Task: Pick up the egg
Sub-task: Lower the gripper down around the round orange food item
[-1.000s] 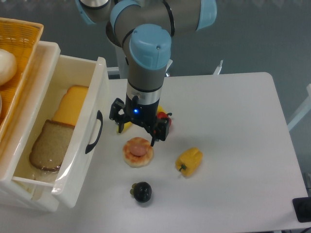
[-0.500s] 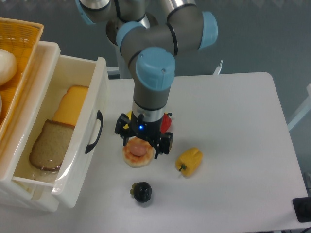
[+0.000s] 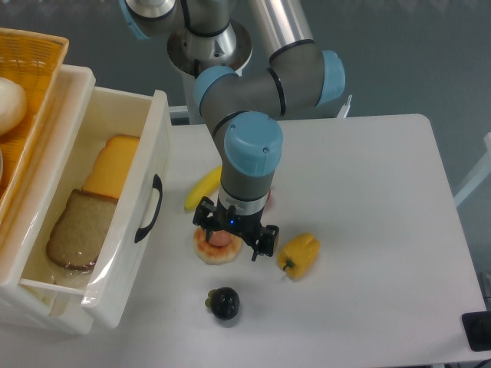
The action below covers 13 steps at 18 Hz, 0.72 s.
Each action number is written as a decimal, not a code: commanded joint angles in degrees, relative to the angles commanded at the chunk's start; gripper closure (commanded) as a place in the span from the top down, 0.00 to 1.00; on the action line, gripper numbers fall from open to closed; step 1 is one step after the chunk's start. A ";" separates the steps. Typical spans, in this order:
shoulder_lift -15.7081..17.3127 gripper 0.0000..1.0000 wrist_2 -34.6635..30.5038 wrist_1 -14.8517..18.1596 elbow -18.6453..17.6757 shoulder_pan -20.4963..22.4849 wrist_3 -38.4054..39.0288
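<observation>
The gripper [image 3: 232, 239] hangs over the egg [image 3: 220, 238], but much of the pinkish-tan shows beneath the wrist, and the frilly ring [image 3: 210, 252] around it is covered along its upper right side. Whether the fingers touch the egg cannot be told from this view, but they stand wide apart. A red thing [image 3: 268, 201] behind the arm shows only as a thin edge (its kind is unclear). The banana [image 3: 201, 188] loses its right end behind the arm. At the left edge the basket [image 3: 34, 57] and the white lump [image 3: 9, 103] in it are cut off, as is a dark object [image 3: 479, 331] at the lower right corner. The bread slice [image 3: 75, 230] is blurred at its lower part by the bin's [image 3: 146, 165] translucent wall.
</observation>
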State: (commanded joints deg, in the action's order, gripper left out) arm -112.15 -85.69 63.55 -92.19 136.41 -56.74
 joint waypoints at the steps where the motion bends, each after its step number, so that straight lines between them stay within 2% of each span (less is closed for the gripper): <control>1: 0.00 1.00 -0.18 0.09 -0.36 0.00 -3.43; 4: -0.09 1.00 -0.10 0.17 -1.32 0.09 -7.85; 8: -0.53 1.00 -0.18 0.09 -3.78 0.09 -19.70; 13: -3.25 1.00 0.08 -0.09 -3.53 -0.26 -28.06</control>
State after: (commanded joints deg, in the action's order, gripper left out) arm -115.40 -85.61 63.46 -95.72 136.14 -84.80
